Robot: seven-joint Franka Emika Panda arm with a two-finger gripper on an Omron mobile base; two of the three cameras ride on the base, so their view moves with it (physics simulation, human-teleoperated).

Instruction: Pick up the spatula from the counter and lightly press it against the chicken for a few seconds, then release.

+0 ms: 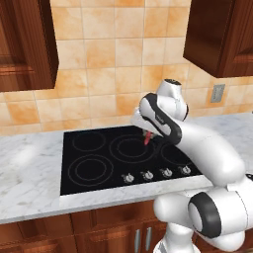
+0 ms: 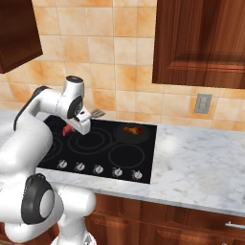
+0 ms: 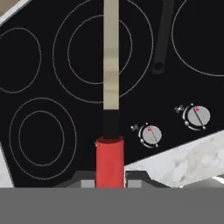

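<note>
My gripper [image 3: 110, 182] is shut on the red handle of the spatula [image 3: 111, 87]. Its pale flat blade points away from the hand, over the black cooktop [image 3: 39, 65]. In the right base view the gripper [image 2: 72, 128] hangs over the cooktop's left burners and the spatula [image 2: 97, 114] blade sticks out toward the back wall. The browned chicken [image 2: 133, 129] lies in a dark pan [image 2: 122, 136] on a rear burner, to the right of the spatula and apart from it. In the left base view the gripper [image 1: 146, 133] holds the spatula [image 1: 147, 140] handle above the middle burner.
The pan's dark handle [image 3: 161, 39] lies to the right of the blade. A row of knobs [image 3: 150, 134] runs along the cooktop's front edge. Marble counter [image 2: 201, 158] flanks the cooktop on both sides. Wooden cabinets [image 2: 201, 38] hang above, and an outlet [image 2: 203, 103] is on the tiled wall.
</note>
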